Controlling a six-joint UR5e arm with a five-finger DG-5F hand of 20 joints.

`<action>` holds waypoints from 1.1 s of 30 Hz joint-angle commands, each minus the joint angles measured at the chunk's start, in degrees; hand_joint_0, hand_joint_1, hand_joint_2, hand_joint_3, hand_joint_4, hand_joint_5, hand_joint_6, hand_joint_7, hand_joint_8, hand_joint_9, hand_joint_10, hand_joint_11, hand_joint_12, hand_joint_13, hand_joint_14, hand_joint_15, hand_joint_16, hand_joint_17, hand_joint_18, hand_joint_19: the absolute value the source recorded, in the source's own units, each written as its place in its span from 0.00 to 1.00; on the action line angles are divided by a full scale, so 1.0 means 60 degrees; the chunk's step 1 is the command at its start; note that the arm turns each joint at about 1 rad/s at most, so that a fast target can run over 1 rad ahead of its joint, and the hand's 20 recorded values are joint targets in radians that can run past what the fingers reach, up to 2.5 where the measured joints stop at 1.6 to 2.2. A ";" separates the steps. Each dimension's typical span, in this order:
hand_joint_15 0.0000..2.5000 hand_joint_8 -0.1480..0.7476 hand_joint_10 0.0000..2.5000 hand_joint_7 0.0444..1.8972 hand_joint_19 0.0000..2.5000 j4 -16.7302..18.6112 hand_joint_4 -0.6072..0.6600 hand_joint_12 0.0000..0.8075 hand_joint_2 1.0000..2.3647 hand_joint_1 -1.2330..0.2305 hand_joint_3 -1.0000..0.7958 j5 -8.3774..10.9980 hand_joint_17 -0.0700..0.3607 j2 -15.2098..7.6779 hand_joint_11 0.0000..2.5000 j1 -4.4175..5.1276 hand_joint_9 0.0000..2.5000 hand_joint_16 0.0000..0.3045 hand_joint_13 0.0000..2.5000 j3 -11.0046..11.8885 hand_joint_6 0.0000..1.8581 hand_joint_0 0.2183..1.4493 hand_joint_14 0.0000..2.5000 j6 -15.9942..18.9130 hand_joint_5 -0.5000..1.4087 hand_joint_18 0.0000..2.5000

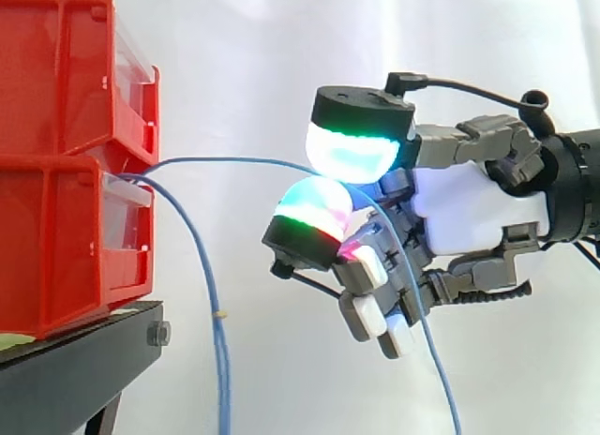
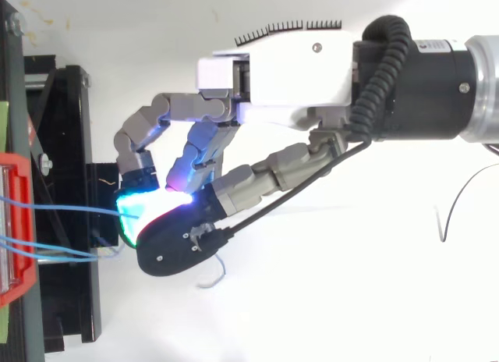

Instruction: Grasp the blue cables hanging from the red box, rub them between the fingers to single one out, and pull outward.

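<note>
A: where are the blue cables at?
B: coming out of the lower red box on the left; hand sits right of it, fingers curled, pinching one strand; another dangles down

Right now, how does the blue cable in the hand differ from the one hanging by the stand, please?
The held cable runs almost level from the lower red bin to the hand, pinched between its fingertips; the hanging cable drops beside the stand. The held cable touches the hand; the hanging cable does not. Both are thin, blue and leave that bin.
</note>
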 commanded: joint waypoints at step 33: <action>0.26 0.48 0.01 0.63 0.28 -0.0893 0.59 0.48 0.01 0.33 0.53 -0.0740 0.41 0.0765 0.30 -0.0023 0.40 0.16 0.38 -0.1230 0.47 0.31 0.01 0.0058 0.19 0.34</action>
